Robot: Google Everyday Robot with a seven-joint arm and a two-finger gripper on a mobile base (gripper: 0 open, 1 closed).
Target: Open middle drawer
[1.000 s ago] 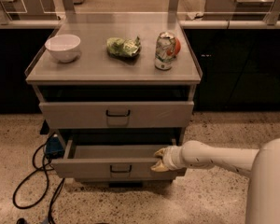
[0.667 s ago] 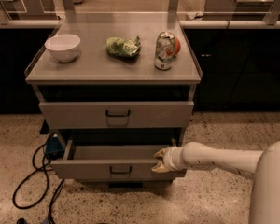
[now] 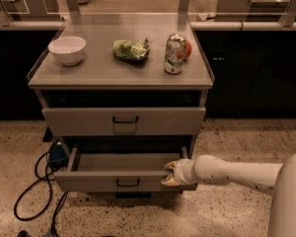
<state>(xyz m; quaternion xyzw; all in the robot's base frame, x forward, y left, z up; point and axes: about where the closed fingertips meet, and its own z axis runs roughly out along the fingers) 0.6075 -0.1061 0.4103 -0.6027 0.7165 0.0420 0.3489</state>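
Note:
The middle drawer (image 3: pixel 89 180) is a grey-beige drawer with a small black loop handle (image 3: pixel 127 182). It stands pulled out toward the camera, and its inside looks empty. My gripper (image 3: pixel 170 174) sits at the right end of the drawer's front edge, at the top lip, on the white arm (image 3: pixel 232 172) that reaches in from the right. The top drawer (image 3: pixel 79 121) above it is closed. The lowest drawer is hidden under the open one.
On the cabinet top (image 3: pixel 98 70) stand a white bowl (image 3: pixel 67 50), a green snack bag (image 3: pixel 130 49) and a soda can (image 3: pixel 175 54). A black cable (image 3: pixel 34 189) and a blue box (image 3: pixel 56 157) lie on the speckled floor at the left. Dark counters stand behind.
The drawer and my gripper have edged slightly toward the camera. Nothing else has moved.

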